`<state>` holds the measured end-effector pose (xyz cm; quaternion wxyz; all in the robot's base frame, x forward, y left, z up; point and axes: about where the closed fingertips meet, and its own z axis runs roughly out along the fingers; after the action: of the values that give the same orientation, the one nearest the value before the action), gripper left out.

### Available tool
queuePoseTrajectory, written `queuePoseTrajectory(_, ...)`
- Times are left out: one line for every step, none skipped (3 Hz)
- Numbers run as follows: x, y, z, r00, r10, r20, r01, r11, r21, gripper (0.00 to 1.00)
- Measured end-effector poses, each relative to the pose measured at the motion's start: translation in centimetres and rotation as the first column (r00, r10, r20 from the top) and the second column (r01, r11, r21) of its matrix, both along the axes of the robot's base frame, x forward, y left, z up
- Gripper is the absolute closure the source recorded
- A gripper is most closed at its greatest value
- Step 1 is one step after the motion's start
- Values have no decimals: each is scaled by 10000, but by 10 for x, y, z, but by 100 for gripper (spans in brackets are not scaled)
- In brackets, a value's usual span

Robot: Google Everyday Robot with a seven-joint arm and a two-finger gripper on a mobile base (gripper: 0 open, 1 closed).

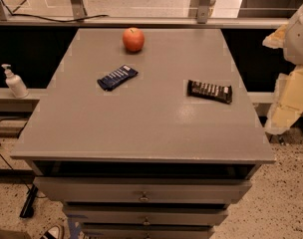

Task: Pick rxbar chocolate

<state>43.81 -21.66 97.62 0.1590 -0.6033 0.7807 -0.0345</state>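
Rxbar chocolate (209,91) lies flat on the right part of the grey cabinet top (141,128), left of the gripper (287,103) and apart from it. The gripper sits beyond the cabinet's right edge, partly cut off; it is fully open. Drawers (141,190) below: contents hidden.

no print on the rxbar chocolate (209,91) or blue bar (117,77) can be read; the gripper (286,86) sits at right.

A grey drawer cabinet (141,128) stands on speckled floor (281,203), a pump bottle (14,82) on the left ledge (34,94).
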Motion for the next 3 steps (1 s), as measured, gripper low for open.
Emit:
queuePoseTrajectory(0, 0, 0, 10000, 0, 0, 0, 10000, 1, 0)
queuePoseTrajectory(5, 6, -6, 9999, 58, 132, -60, 9999, 156, 0)
queuePoseTrajectory(25, 20, -35, 9996, 176, 235, -184, 9992, 355, 0)
